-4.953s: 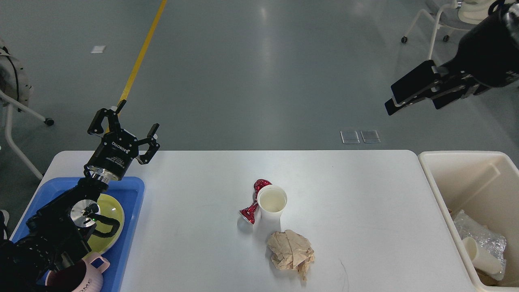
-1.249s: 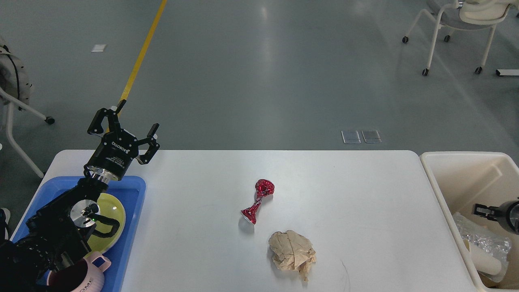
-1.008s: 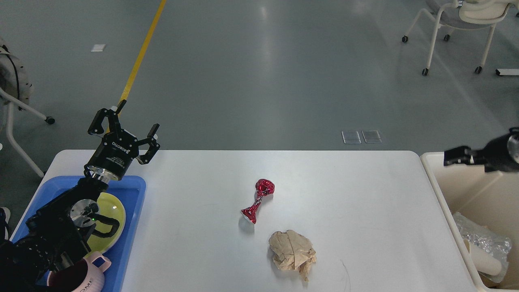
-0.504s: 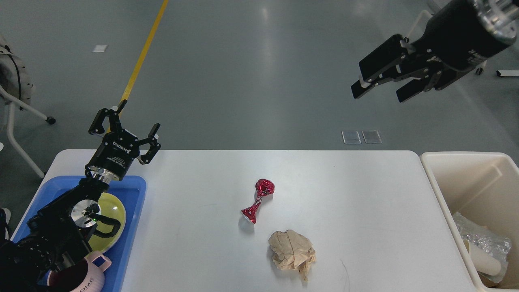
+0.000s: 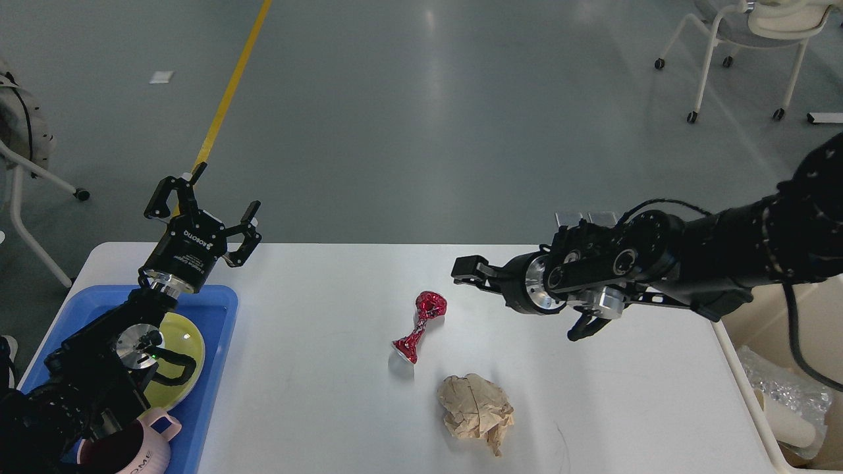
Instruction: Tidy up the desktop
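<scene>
The white desktop (image 5: 309, 395) holds a twisted red foil wrapper (image 5: 419, 326) near its middle and a crumpled brown paper ball (image 5: 475, 412) in front of it. My right gripper (image 5: 466, 270) reaches in from the right and is coming down, just right of and behind the wrapper's top end, touching nothing. It is seen side-on, so its finger gap does not show. My left gripper (image 5: 205, 201) is open and empty, held about level over the table's back left corner.
A blue tray (image 5: 220, 309) at the left holds a yellow-green plate (image 5: 176, 359) and a pink mug (image 5: 141, 447), partly hidden by my left arm. A cream bin (image 5: 757, 395) at the right holds a paper cup and clear plastic. Chairs stand on the floor behind.
The white paper cup that stood beside the red wrapper five seconds ago is off the table. My right arm went to the bin, rose, then came down left toward the wrapper. The left arm stayed.
</scene>
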Robot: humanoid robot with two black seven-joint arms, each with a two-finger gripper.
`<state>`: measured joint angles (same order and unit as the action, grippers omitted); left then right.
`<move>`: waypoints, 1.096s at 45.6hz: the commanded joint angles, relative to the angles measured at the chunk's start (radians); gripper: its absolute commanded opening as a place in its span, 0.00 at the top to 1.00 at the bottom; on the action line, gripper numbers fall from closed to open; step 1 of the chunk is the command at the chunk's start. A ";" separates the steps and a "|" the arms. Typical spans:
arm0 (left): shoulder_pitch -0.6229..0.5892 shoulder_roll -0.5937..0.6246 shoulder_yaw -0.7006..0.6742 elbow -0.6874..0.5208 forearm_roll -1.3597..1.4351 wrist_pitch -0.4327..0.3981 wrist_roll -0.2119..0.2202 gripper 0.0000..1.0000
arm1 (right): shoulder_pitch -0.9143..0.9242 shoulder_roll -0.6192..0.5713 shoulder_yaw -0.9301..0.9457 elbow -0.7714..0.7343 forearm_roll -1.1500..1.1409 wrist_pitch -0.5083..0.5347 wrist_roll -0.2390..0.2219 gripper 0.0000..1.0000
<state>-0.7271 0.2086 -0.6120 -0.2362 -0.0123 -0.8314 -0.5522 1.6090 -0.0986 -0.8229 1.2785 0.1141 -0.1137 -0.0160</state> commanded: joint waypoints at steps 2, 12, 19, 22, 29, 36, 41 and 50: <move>0.000 0.000 0.000 0.000 0.000 0.000 0.000 0.00 | -0.121 0.075 0.119 -0.039 0.027 -0.104 -0.010 0.00; 0.000 0.000 0.000 0.000 0.000 0.000 0.000 0.00 | -0.205 0.180 0.154 -0.146 0.045 -0.190 -0.010 0.00; 0.000 0.000 0.000 0.000 0.000 0.000 0.000 0.00 | -0.216 0.214 0.182 -0.154 0.047 -0.264 -0.009 0.00; 0.000 0.000 0.000 0.000 0.000 0.000 0.000 0.00 | -0.233 0.229 0.189 -0.154 0.047 -0.271 -0.009 0.00; 0.000 0.000 0.000 0.000 0.000 0.000 0.000 0.00 | -0.261 0.261 0.214 -0.172 0.048 -0.276 -0.002 0.00; 0.000 0.000 0.000 0.000 0.000 0.000 0.000 0.00 | -0.267 0.298 0.217 -0.186 0.064 -0.277 -0.002 0.00; 0.000 0.000 0.000 0.000 0.000 0.000 0.000 0.00 | -0.268 0.321 0.217 -0.185 0.065 -0.276 -0.002 0.00; 0.000 0.000 0.000 0.000 0.000 0.000 0.000 0.00 | -0.268 0.321 0.217 -0.183 0.064 -0.271 -0.001 0.00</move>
<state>-0.7271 0.2086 -0.6120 -0.2362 -0.0123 -0.8314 -0.5522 1.3408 0.2216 -0.6052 1.0936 0.1786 -0.3899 -0.0177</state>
